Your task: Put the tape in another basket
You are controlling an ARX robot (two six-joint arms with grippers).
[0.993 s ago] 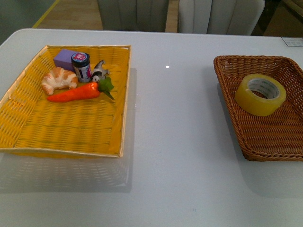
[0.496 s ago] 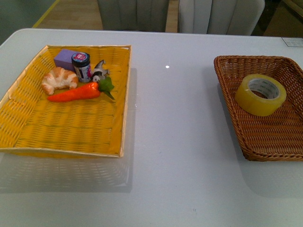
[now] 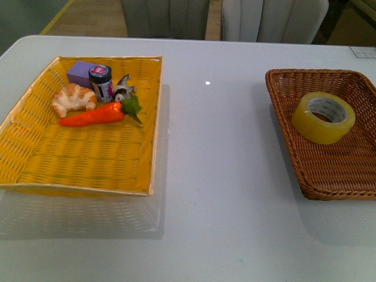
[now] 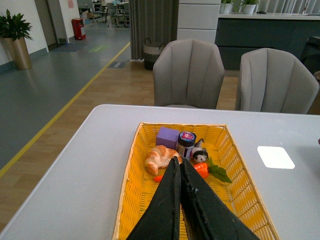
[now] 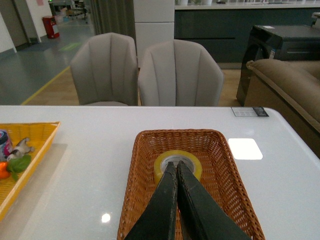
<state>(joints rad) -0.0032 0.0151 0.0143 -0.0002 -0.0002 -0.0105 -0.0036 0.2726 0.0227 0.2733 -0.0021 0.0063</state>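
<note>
Across the white surface [image 3: 223, 194], two woven trays are sitting well apart; the yellow tray [image 3: 88, 158] is lying on the robot's left and the basket [image 3: 329, 170], dark brown wicker, is lying on its right. Inside the basket, the tape [image 3: 323, 117] is resting flat toward the far end, its white core facing up; nothing is touching it. At the far end of the yellow tray, a carrot [image 3: 94, 115], a croissant [image 3: 73, 98], a purple block [image 3: 81, 73], a small jar [image 3: 101, 82] and a small animal figure [image 3: 123, 90] are lying close together.

Neither arm is showing in the front view; the left claw [image 4: 178, 167] is hanging above the yellow tray with its fingers pressed together and holding nothing; the right claw [image 5: 174, 170] is hanging above the basket, fingers likewise closed and empty, with the tape just beyond its tips in the right wrist view.
</note>
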